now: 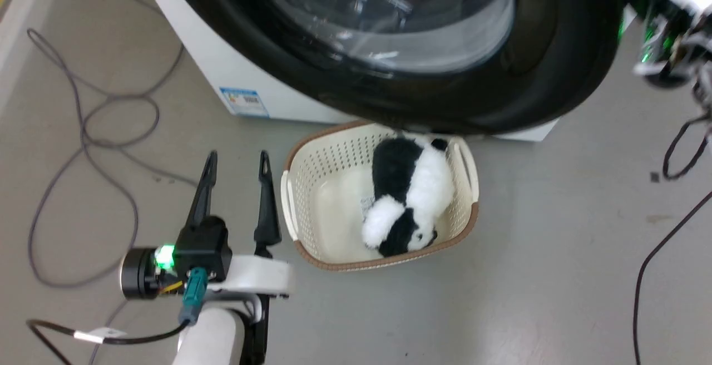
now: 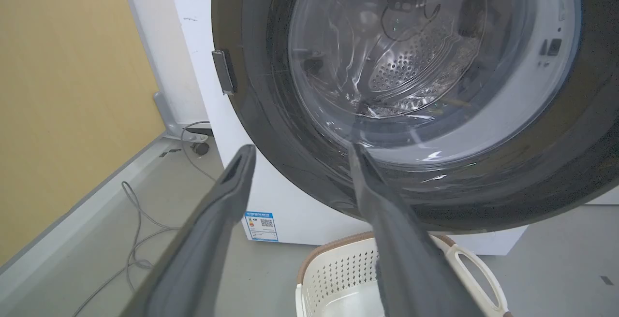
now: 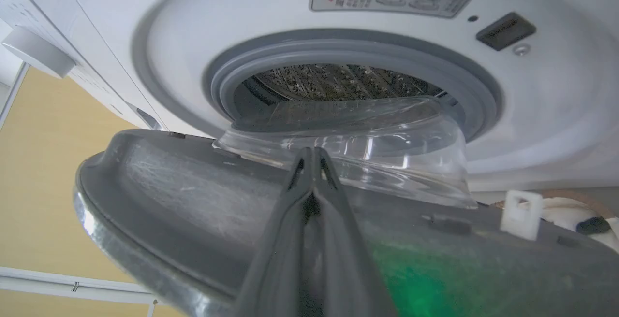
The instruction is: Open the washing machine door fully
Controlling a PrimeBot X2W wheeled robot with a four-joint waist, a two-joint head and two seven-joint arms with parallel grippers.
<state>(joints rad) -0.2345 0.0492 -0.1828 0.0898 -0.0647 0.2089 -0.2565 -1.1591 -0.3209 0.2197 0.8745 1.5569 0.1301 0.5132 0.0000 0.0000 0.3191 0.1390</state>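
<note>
The washing machine door, a glossy black ring around a clear glass bowl, stands partly swung out from the white washing machine and overhangs the basket. My left gripper is open and empty at the lower left, low on the floor side, apart from the door. In the left wrist view its open fingers point at the door's outer face. My right gripper is shut with nothing in it, its tips against the door's grey inner face beside the glass bowl. The right wrist sits behind the door's right edge.
A cream laundry basket holding a black-and-white panda plush sits on the floor under the door. Loose cables lie on the floor at the left and right. A yellow wall stands left of the machine. The steel drum is exposed.
</note>
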